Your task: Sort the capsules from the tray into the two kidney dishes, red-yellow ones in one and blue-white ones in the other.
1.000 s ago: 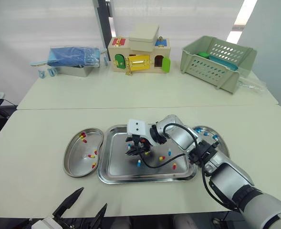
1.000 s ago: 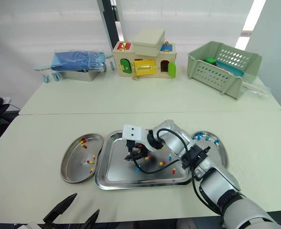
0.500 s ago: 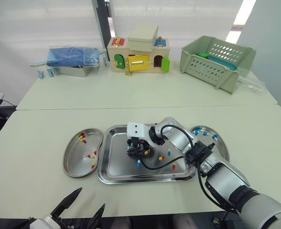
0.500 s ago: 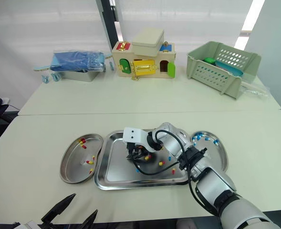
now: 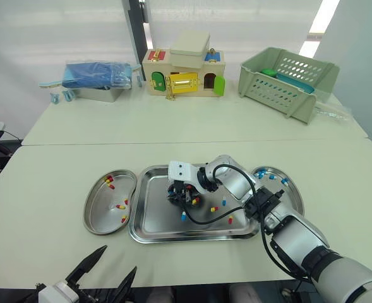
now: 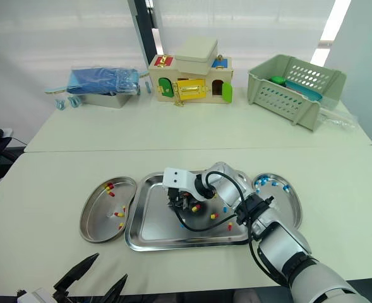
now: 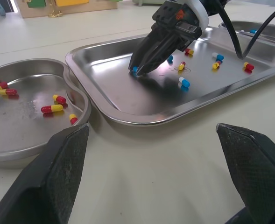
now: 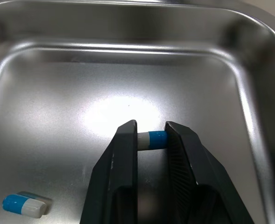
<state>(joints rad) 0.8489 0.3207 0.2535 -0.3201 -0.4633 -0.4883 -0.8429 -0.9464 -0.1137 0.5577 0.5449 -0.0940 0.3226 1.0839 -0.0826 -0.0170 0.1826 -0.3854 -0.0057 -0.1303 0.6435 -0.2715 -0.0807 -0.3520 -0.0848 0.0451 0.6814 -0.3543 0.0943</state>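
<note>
The left gripper (image 5: 107,274) is hanging at the near edge of the table, its fingers spread wide and holding nothing, well short of the tray (image 5: 153,218). The tray is lying just beyond it, between the two dishes.

The right gripper (image 8: 151,133) is reaching down into the left-centre part of the tray. Its fingers are drawn narrow and are pinching a blue-white capsule (image 8: 151,139) crosswise between their tips. The tips are sitting right at the tray floor, and I cannot tell whether the capsule is touching it.

A spare blue-white one (image 5: 184,216) is lying on the tray floor just nearer than the right gripper. A few loose capsules (image 5: 214,209), red-yellow and blue-white, are lying scattered to the right gripper's right.

The left dish (image 5: 100,218) is touching the tray's left rim and is holding several red-yellow capsules (image 5: 120,206). The right dish (image 5: 297,201) is sitting against the tray's right side, partly behind the right arm, and is holding blue-white capsules (image 5: 271,177).

On the far table, a blue pack (image 5: 96,74) is resting on a metal box (image 5: 103,95) at the left. A toy house (image 5: 184,66) is standing in the middle, and a green basket (image 5: 287,82) is sitting at the right.
</note>
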